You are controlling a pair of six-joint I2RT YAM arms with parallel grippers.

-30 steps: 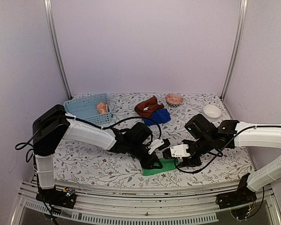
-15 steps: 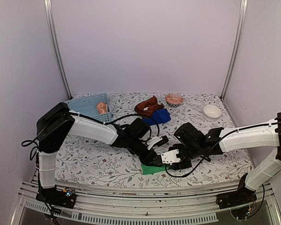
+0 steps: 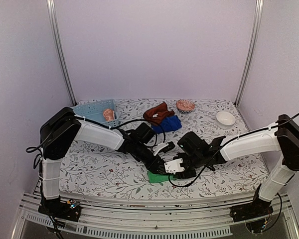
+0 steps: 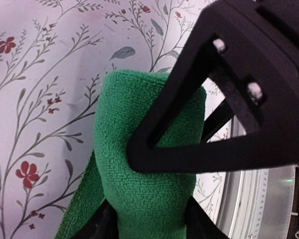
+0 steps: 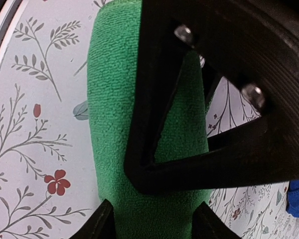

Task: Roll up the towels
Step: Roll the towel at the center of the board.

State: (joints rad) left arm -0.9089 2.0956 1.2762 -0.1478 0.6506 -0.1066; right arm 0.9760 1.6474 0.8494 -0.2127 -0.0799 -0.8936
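Note:
The green towel [image 3: 154, 177] lies near the table's front edge, partly rolled, with a flat tail still on the cloth. My left gripper [image 3: 161, 167] and right gripper [image 3: 175, 167] meet over it. In the left wrist view my left gripper [image 4: 149, 221] is opening around the green roll [image 4: 119, 124], and the right gripper's black finger frame crosses in front. In the right wrist view my right gripper [image 5: 154, 221] is closing on the same roll [image 5: 112, 99]. The rust-brown towel [image 3: 157, 112] and the deep blue towel [image 3: 170, 123] lie bunched at the back. The orange towel [image 3: 108, 114] sits rolled in the basket.
The light blue slotted basket [image 3: 89, 112] stands at the back left. A patterned bowl [image 3: 185, 105] and a small white bowl [image 3: 225, 118] stand at the back right. The metal front rail runs just beyond the green towel.
My right gripper has moved left until it meets my left gripper over the green towel. Both have shifted a little left, and less flat green cloth shows.

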